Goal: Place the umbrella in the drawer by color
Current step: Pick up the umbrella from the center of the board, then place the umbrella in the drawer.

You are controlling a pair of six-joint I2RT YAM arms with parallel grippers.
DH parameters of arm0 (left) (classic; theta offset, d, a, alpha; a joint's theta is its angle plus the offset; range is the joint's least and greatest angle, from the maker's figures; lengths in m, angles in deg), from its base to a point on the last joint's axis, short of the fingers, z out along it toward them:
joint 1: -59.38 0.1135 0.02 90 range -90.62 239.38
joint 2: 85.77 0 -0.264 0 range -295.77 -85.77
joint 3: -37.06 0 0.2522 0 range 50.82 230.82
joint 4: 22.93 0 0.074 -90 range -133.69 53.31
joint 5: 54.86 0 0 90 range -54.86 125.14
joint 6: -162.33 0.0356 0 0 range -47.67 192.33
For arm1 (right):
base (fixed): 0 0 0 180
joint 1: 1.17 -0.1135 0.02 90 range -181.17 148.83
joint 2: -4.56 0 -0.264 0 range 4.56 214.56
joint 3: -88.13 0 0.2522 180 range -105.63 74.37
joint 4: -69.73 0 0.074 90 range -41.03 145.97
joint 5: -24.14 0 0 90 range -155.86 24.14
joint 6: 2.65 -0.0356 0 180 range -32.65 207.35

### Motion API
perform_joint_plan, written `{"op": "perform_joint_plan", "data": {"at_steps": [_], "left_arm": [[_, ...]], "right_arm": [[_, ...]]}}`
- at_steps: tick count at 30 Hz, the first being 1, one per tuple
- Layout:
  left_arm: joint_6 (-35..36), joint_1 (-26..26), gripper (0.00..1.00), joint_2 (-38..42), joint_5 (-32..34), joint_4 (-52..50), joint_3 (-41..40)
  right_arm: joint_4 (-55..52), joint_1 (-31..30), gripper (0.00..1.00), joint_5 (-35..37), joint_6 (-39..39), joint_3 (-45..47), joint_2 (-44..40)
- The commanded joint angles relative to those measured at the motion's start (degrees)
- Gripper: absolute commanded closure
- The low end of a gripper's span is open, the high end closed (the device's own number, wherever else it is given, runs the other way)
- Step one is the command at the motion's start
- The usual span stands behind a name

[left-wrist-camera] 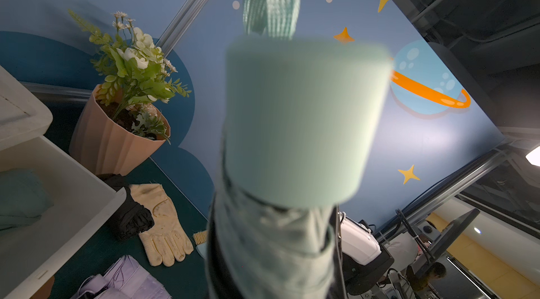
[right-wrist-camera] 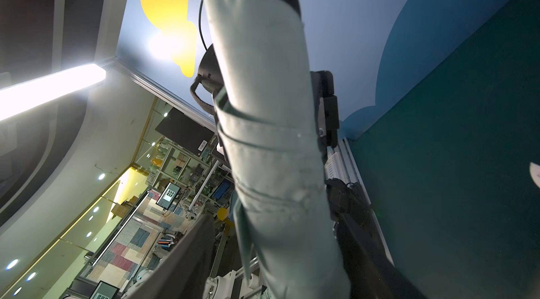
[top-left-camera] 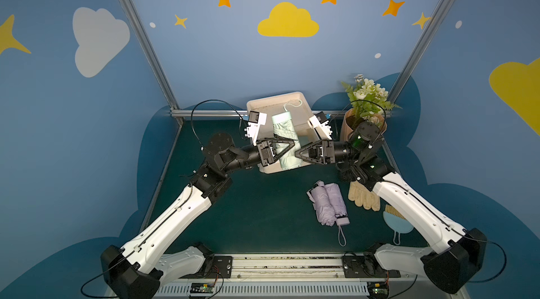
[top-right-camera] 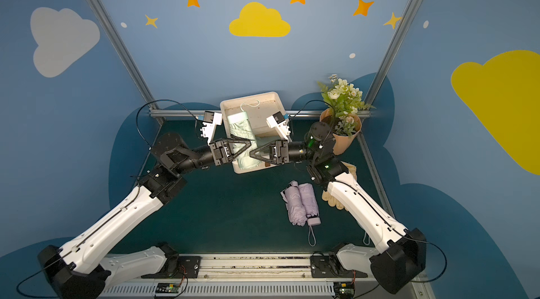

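A folded mint-green umbrella [top-left-camera: 285, 128] [top-right-camera: 241, 128] hangs over the white drawer [top-left-camera: 270, 169] [top-right-camera: 245, 169]. My left gripper [top-left-camera: 289, 144] [top-right-camera: 247, 144] is shut on its canopy; its handle [left-wrist-camera: 301, 122] fills the left wrist view. My right gripper [top-left-camera: 298, 154] [top-right-camera: 252, 154] reaches in from the other side, open, jaws astride the umbrella [right-wrist-camera: 271, 137]. One finger [right-wrist-camera: 190, 253] stands off the fabric and the other [right-wrist-camera: 359, 253] lies against it. The open drawer [left-wrist-camera: 73, 195] has something mint-coloured inside. A folded lilac umbrella [top-left-camera: 328, 204] [top-right-camera: 301, 204] [left-wrist-camera: 131, 280] lies on the dark green table.
Cream gloves [top-left-camera: 363, 196] [left-wrist-camera: 163, 224] and a folded black umbrella [left-wrist-camera: 128, 215] lie by the right arm. A small brush on a blue dustpan [top-left-camera: 396, 218] sits nearer the front. A flower pot [top-left-camera: 365, 107] [left-wrist-camera: 117, 137] stands at the back right, beside the drawer.
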Motion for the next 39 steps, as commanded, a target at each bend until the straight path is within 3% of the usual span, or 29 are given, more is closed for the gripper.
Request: {"op": "perform_joint_plan", "data": {"at_steps": [1, 9, 12, 13, 17, 19, 22, 25, 31, 34, 39], "left_arm": [[-0.5, -0.4, 0.77, -0.1, -0.9, 5.0, 2.4], [-0.9, -0.9, 0.79, -0.9, -1.6, 5.6, 2.6], [-1.0, -0.9, 0.74, -1.3, -2.3, 5.6, 2.7], [-0.9, -0.8, 0.69, -1.3, -2.3, 5.4, 2.6], [4.0, -0.9, 0.31, 1.2, 0.8, -1.4, 3.1], [7.2, -0.8, 0.16, 3.1, 3.6, -6.2, 3.4], [10.9, -0.5, 0.00, 6.3, 8.7, -12.9, 3.3], [13.3, 0.5, 0.00, 9.1, 14.1, -20.8, 3.3], [16.3, 2.3, 0.00, 16.1, 28.1, -35.3, 1.3], [17.3, 3.2, 0.00, 20.0, 33.1, -40.4, -1.5], [17.2, 4.6, 0.00, 25.2, 37.2, -45.4, -6.9]], "right_arm": [[2.4, -0.4, 0.40, -1.4, -1.2, -0.1, 0.8], [2.6, -0.4, 0.65, -1.9, -2.7, 0.1, 1.1], [1.9, -0.3, 0.73, -1.6, -2.0, 0.0, 0.8], [1.0, -0.3, 0.76, -1.5, -1.4, -0.2, 0.7], [-7.4, 0.3, 0.82, -0.7, 5.8, -1.7, -0.3], [-14.7, 0.7, 0.83, -0.3, 12.0, -3.6, -0.9], [-25.9, 1.2, 0.84, 2.0, 25.4, -6.5, -1.7], [-40.4, 1.8, 0.85, 5.0, 42.8, -11.4, -1.4], [-66.9, 1.8, 0.88, 22.3, 81.6, -21.8, 2.3], [-72.9, 0.3, 0.91, 35.8, 94.8, -24.5, 3.6], [-70.0, -4.4, 0.94, 58.0, 113.2, -22.5, 5.3]]}}
